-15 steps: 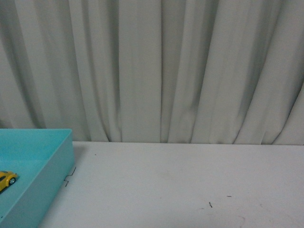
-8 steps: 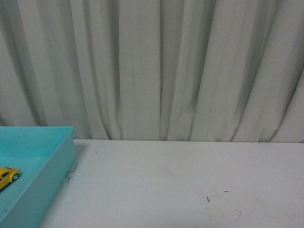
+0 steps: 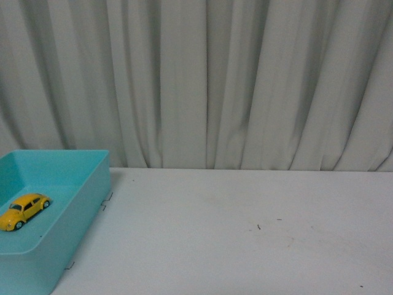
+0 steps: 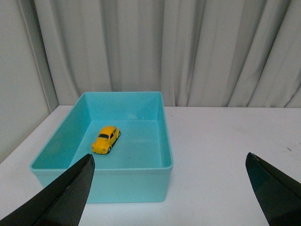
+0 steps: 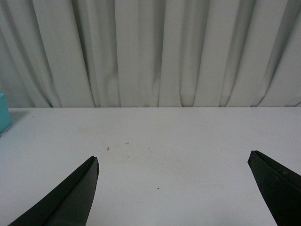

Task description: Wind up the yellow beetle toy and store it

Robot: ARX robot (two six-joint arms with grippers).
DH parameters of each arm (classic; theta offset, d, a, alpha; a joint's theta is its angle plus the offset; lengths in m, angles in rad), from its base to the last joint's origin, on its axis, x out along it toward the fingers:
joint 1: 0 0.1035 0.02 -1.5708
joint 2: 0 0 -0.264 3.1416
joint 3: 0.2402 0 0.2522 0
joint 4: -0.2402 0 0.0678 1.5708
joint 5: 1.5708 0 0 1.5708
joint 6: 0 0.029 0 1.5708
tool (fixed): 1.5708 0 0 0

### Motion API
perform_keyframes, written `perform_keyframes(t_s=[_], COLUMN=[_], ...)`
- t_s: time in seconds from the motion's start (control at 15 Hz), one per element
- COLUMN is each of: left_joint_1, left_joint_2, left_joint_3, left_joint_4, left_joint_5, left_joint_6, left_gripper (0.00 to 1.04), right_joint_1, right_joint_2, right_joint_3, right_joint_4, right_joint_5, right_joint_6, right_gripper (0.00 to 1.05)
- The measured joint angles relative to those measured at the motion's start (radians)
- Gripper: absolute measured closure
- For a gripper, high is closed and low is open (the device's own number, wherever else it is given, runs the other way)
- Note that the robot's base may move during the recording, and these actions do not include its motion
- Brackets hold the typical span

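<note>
The yellow beetle toy [image 3: 24, 210] [image 4: 106, 139] rests on its wheels on the floor of a turquoise bin [image 3: 92, 184] [image 4: 165, 141] at the table's left. My left gripper [image 4: 169, 162] is open, held back from the bin's near wall, with nothing between its black fingers [image 4: 70, 193]. Over bare white table, my right gripper [image 5: 173, 160] is open and empty too. Neither arm shows in the front view.
The white table [image 3: 245, 233] runs right from the bin to a grey pleated curtain [image 3: 215, 80] at the back. A sliver of the bin [image 5: 3, 113] shows at the edge of the right wrist view. Small dark specks [image 3: 258, 227] mark the tabletop.
The front view has shifted: the bin and the toy now sit higher and further right in frame, and the whole car shows instead of only its rear end.
</note>
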Motion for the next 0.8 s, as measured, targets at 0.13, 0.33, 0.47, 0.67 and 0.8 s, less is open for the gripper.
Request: perform_keyframes(t_s=[0.13, 0.33, 0.47, 0.67, 0.8], left_joint_1=[0.0, 0.0, 0.0, 0.0, 0.0], left_joint_2=[0.0, 0.0, 0.0, 0.0, 0.0], left_joint_3=[0.0, 0.0, 0.0, 0.0, 0.0], left_joint_4=[-0.004, -0.003, -0.003, -0.003, -0.003], left_joint_5=[0.0, 0.0, 0.0, 0.0, 0.0], left_joint_6=[0.0, 0.0, 0.0, 0.0, 0.0], left_gripper=[0.07, 0.07, 0.07, 0.07, 0.07], right_joint_1=[0.0, 0.0, 0.0, 0.0, 0.0], right_joint_2=[0.0, 0.0, 0.0, 0.0, 0.0], right_joint_3=[0.0, 0.0, 0.0, 0.0, 0.0], right_joint_4=[-0.004, -0.003, -0.003, -0.003, -0.003], right_joint_5=[0.0, 0.0, 0.0, 0.0, 0.0], right_joint_6=[0.0, 0.0, 0.0, 0.0, 0.0], right_gripper=[0.07, 0.07, 0.07, 0.07, 0.07])
